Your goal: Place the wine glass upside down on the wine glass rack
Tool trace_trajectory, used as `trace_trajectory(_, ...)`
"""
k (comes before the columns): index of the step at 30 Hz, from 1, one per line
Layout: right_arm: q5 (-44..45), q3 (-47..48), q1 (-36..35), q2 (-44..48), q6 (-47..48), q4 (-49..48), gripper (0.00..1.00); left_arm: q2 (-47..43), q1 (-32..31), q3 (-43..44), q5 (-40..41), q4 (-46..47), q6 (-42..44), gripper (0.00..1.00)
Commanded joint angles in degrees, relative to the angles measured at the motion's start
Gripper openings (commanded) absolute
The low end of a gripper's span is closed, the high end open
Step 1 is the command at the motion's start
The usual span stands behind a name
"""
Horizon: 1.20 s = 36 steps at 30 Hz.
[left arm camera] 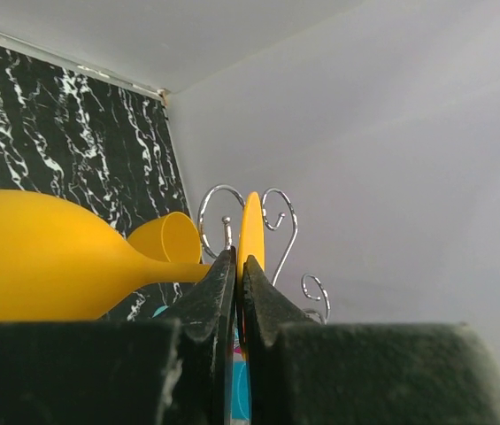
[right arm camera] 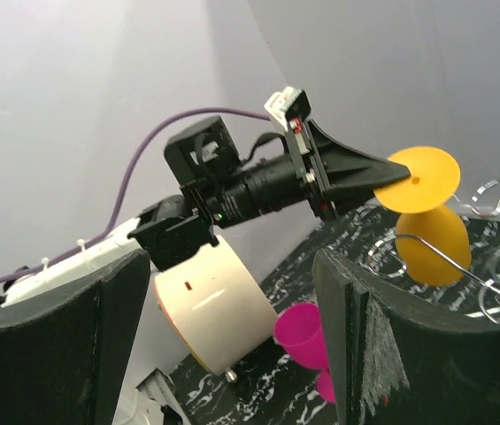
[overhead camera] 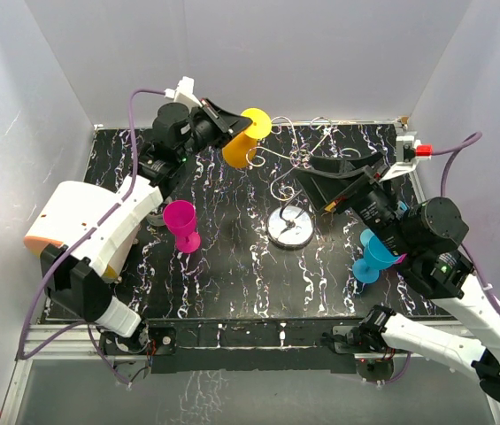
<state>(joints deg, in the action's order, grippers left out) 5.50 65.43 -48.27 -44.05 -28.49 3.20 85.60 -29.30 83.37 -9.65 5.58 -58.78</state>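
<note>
My left gripper (overhead camera: pixel 239 125) is shut on the round foot of a yellow wine glass (overhead camera: pixel 241 146) and holds it in the air at the back, foot up and bowl hanging down, tilted. The glass is right next to the curled arms of the silver wire rack (overhead camera: pixel 298 158), whose disc base (overhead camera: pixel 289 227) stands mid-table. In the left wrist view the fingers (left arm camera: pixel 214 292) pinch the foot (left arm camera: pixel 251 228) edge-on, with the rack loops (left arm camera: pixel 278 212) just behind. My right gripper (overhead camera: pixel 310 180) is open and empty beside the rack; it shows in its wrist view (right arm camera: pixel 232 261).
A pink wine glass (overhead camera: pixel 181 223) stands upright on the black marbled table (overhead camera: pixel 232 283), left of centre. A blue glass (overhead camera: pixel 373 257) stands at the right, under my right arm. White walls close off the back and both sides.
</note>
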Motion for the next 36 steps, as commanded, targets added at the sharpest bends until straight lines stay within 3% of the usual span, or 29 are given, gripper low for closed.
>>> trace_trajectory(1,5.4,1.0,-0.2,-0.9,1.3,5.0,0.73,0.9,0.3,6.2,-5.4,2.9,-1.4,0.00)
trace_trajectory(7,16.4,2.3,-0.2,1.3,0.2,13.7,0.73,1.9,0.0,6.3,-7.1,4.7,-4.0,0.00)
trace_trajectory(13,20.9,5.2,-0.2,3.0,-0.4,24.7,0.72,5.2,-0.5,8.2,-10.7,5.8,-5.9,0.00)
trace_trajectory(24,23.0,2.3,-0.2,8.9,-2.0,26.5,0.72,5.1,-3.2,6.2,-6.2,4.6,-4.9,0.00)
trace_trajectory(36,23.3,0.9,-0.2,10.5,-3.3,26.4,0.72,10.1,-4.5,10.2,-9.1,6.3,-6.6,0.00)
